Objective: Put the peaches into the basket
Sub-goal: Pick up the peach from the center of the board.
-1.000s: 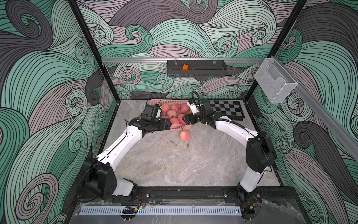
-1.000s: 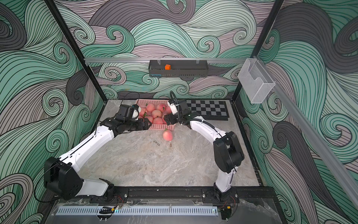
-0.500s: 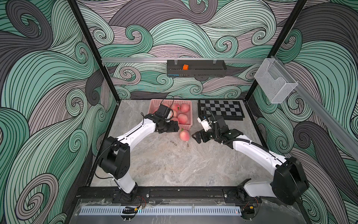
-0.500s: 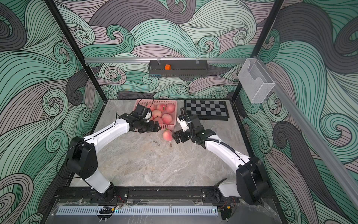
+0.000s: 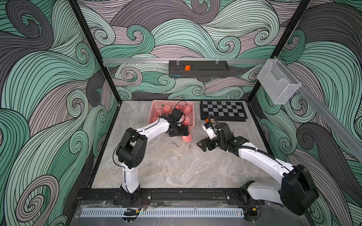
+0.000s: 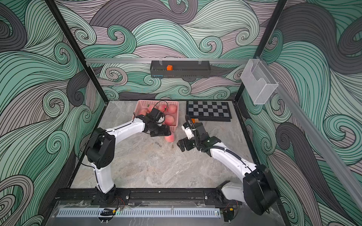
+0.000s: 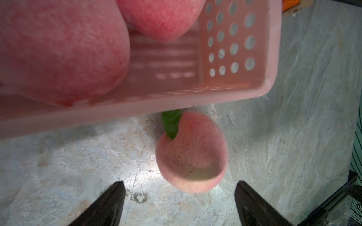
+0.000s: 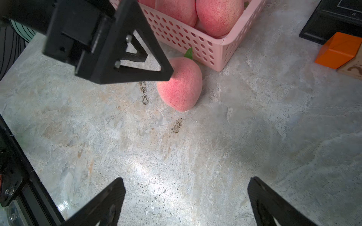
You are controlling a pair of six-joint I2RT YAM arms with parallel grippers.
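Peach (image 8: 181, 86), single, leafed: lies on marble bench (image 8: 176, 156) just outside pink basket (image 8: 195, 45), beside its corner. Other peaches (image 8: 219, 15): inside basket. Left pincer (image 7: 178, 184): released, empty, over lone peach. Right pincer (image 8: 186, 178): released wide, empty, nearby.

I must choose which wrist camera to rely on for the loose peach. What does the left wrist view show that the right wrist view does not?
Only the left wrist view: the basket's inside floor, and the left gripper open, the loose peach just ahead between its fingers.
Only the right wrist view: the right gripper open over the table, the left gripper's black finger from outside, the chessboard's black edge.
Both: the loose peach on the table beside the basket, its green leaf toward the basket, and other peaches inside.
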